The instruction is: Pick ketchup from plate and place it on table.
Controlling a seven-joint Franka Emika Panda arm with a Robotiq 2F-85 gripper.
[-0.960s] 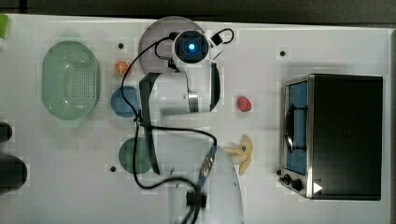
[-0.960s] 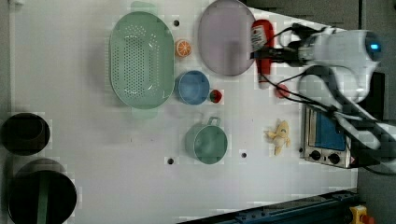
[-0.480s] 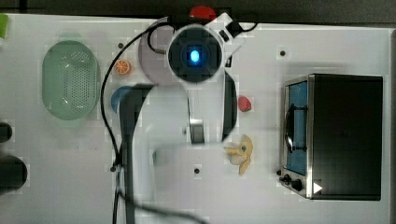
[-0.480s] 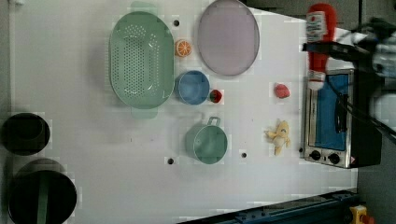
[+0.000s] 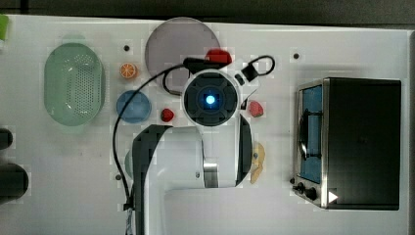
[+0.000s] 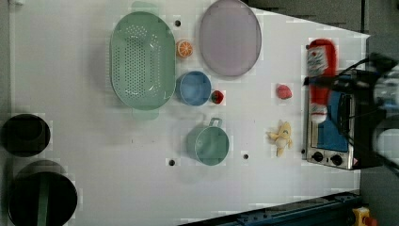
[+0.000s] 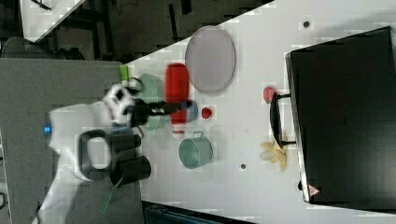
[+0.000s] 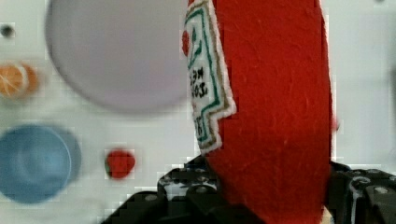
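— Red felt, that's the ketchup [image 8: 275, 107], and the gripper [image 8: 266, 196] has its jaws clamped on the lower body of it, one dark finger [image 8: 187, 186] showing on each side in the wrist view.

— Which way does it point?

— In the left view the bottle [image 6: 320, 77] runs lengthwise up and down the picture, over the table [image 6: 94, 155] and the front edge of the toaster oven [image 6: 329, 127]. I can't tell from there which end is the cap. In the right view it also runs up and down, held in the air in front of the blue bowl [image 7: 192, 111]. From the top view I see just a red patch of it [image 5: 218, 55] at the plate's [image 5: 171, 44] right edge, above the arm's wrist.

— So is it off the plate?

— The plate lies bare in the left view, the bottle well to its right. It is held up, not resting on anything I can see.

— Count the rest for me.

— One ketchup, one plate, one green colander [image 6: 141, 59], one blue bowl, one green mug [image 6: 208, 143], one orange slice [image 6: 184, 48], one strawberry [image 6: 217, 97], one pinkish-red lump [image 6: 283, 91], one yellow banana-like piece [image 6: 281, 136], one toaster oven. Two dark round containers [image 6: 23, 134] sit at the left view's left edge.
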